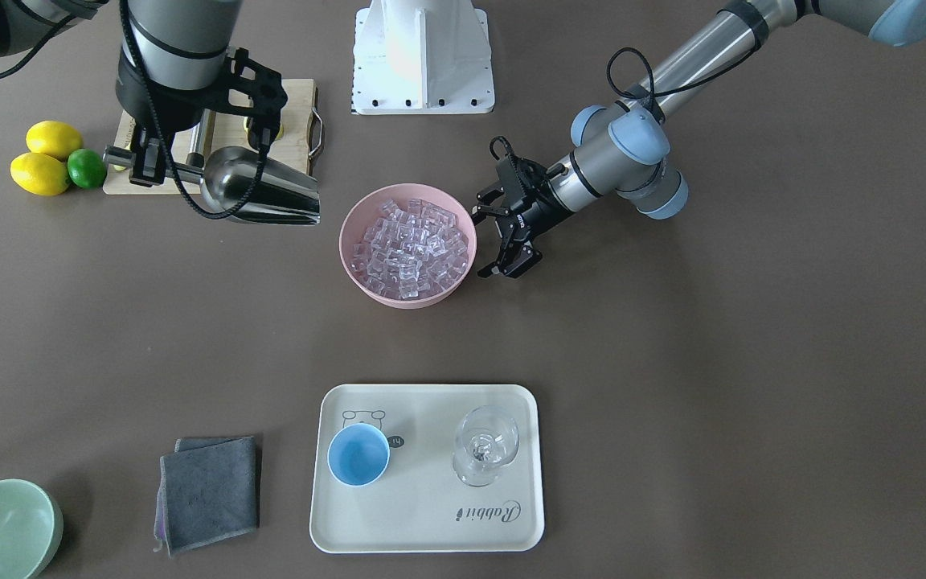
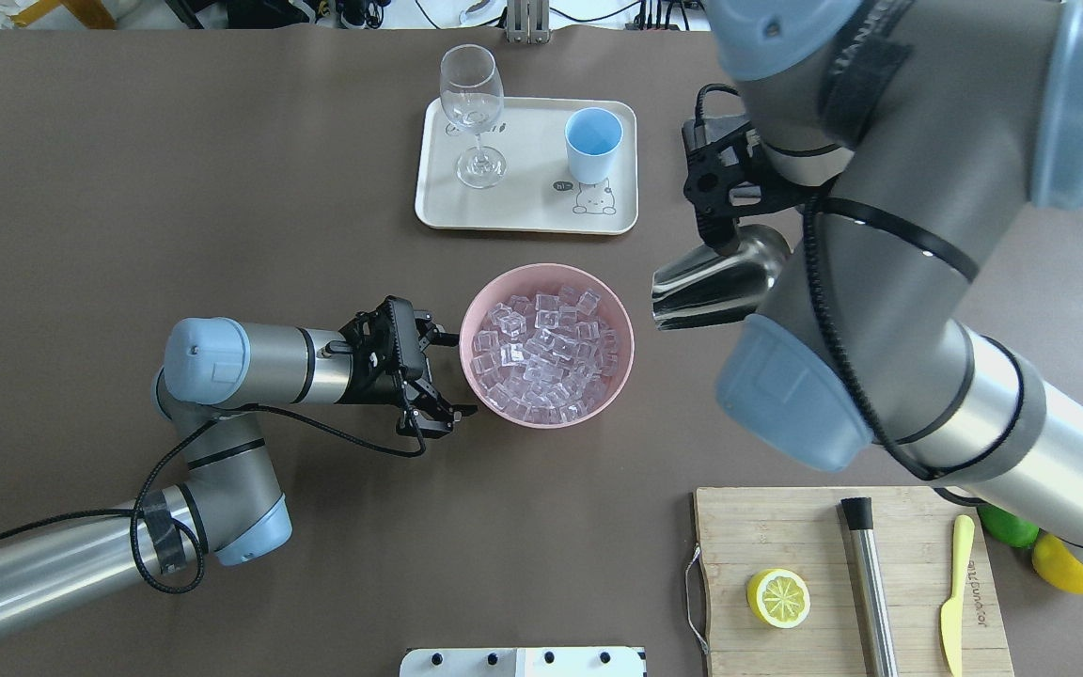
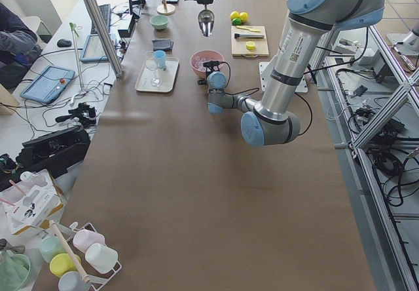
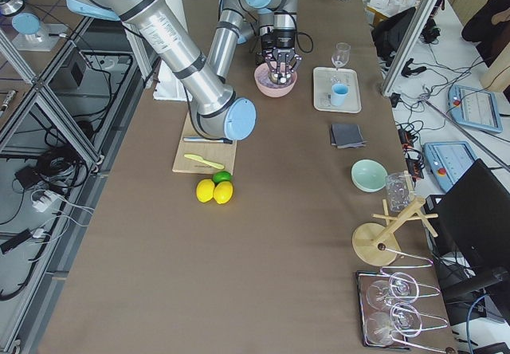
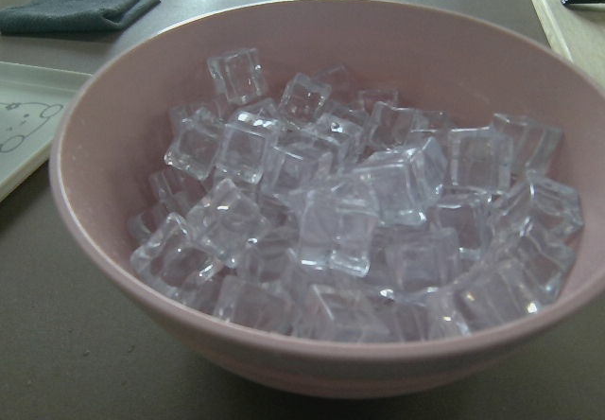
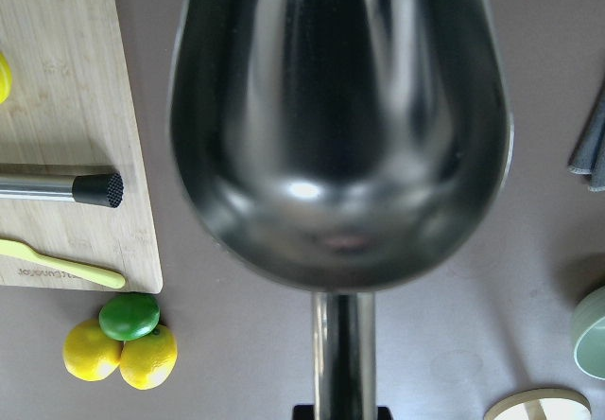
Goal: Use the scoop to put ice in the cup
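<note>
The ice (image 1: 411,248) is a heap of clear cubes in a pink bowl (image 1: 358,277) at mid-table; it also shows in the overhead view (image 2: 546,353) and fills the left wrist view (image 5: 350,202). My left gripper (image 1: 481,243) is open and empty, low beside the bowl's rim (image 2: 460,373), its fingers apart. My right gripper (image 1: 144,161) is shut on the handle of the steel scoop (image 1: 258,189) (image 2: 711,282), held in the air away from the bowl. The scoop's trough (image 6: 340,127) is empty. The light-blue cup (image 1: 358,454) stands upright and empty on a cream tray (image 1: 431,523).
A clear stemmed glass (image 1: 485,446) stands on the tray beside the cup. A cutting board (image 2: 786,527) holds a half lemon (image 2: 777,598), a steel rod (image 2: 869,583) and a yellow knife (image 2: 953,592). Lemons and a lime (image 1: 53,158), a grey cloth (image 1: 210,490) and a green bowl (image 1: 1,531) lie around.
</note>
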You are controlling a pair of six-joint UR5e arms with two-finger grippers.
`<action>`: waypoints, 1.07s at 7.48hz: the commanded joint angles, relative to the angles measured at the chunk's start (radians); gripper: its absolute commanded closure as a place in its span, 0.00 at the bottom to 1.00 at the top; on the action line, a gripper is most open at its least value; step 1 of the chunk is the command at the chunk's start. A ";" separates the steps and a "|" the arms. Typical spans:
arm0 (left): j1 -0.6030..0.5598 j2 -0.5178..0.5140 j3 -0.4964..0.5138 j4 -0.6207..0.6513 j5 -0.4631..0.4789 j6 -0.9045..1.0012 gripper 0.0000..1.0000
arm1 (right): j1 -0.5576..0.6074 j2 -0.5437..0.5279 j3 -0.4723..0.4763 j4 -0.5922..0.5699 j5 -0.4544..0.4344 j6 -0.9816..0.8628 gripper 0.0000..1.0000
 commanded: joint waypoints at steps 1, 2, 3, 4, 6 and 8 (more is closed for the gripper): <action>0.000 -0.011 -0.001 0.015 0.002 0.000 0.02 | -0.118 0.081 -0.111 -0.064 -0.111 0.064 1.00; -0.001 -0.011 -0.005 0.014 0.004 -0.002 0.02 | -0.124 0.081 -0.127 -0.064 -0.121 0.080 1.00; -0.001 -0.011 -0.005 0.014 0.007 0.000 0.02 | -0.129 0.090 -0.151 -0.064 -0.124 0.080 1.00; -0.005 -0.012 -0.005 0.014 0.007 0.000 0.02 | -0.129 0.116 -0.188 -0.062 -0.124 0.082 1.00; -0.006 -0.014 -0.005 0.015 0.021 0.000 0.02 | -0.129 0.174 -0.294 -0.050 -0.125 0.107 1.00; -0.006 -0.014 -0.005 0.015 0.025 0.000 0.02 | -0.162 0.185 -0.346 -0.035 -0.142 0.164 1.00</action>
